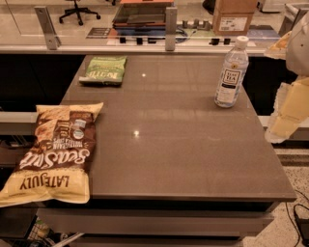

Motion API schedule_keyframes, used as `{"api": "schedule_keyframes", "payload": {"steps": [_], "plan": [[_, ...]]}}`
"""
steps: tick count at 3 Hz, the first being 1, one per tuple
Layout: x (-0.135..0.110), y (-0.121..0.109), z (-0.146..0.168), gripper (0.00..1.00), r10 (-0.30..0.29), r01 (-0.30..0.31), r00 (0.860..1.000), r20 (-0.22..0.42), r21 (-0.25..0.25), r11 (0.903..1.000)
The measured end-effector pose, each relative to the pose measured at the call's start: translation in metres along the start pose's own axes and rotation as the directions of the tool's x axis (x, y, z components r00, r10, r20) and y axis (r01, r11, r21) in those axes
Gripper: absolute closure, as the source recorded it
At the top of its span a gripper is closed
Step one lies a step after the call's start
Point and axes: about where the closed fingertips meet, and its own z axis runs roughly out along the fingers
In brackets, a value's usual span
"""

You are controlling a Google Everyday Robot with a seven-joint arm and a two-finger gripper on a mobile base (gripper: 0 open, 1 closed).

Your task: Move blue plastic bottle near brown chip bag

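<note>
The blue plastic bottle (pixel 232 71) stands upright near the table's right edge, toward the back; it is clear with a white cap and a white label with dark text. The brown chip bag (pixel 54 153) lies flat at the table's front left corner, overhanging the left edge, with its print upside down to me. My gripper (pixel 287 112) is at the right edge of the view, beyond the table's right side. It is to the right of the bottle, slightly nearer to me, and apart from it. It holds nothing that I can see.
A smaller green snack bag (pixel 104 70) lies at the back left of the brown table (pixel 178 144). Behind the table runs a counter with metal posts (pixel 170 29), a cardboard box (pixel 234 17) and cables. An office chair (pixel 77 12) stands far back.
</note>
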Motion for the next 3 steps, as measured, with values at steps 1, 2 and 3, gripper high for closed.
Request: {"api": "schedule_keyframes", "payload": {"steps": [1, 2, 3], "plan": [[0.000, 0.000, 0.000, 0.00, 0.000, 0.000, 1.000, 0.000, 0.000, 1.0000], [0.004, -0.009, -0.001, 0.00, 0.030, -0.030, 0.999, 0.039, 0.004, 0.9996], [0.010, -0.029, -0.005, 0.00, 0.082, -0.087, 0.990, 0.114, 0.033, 0.9957]]}}
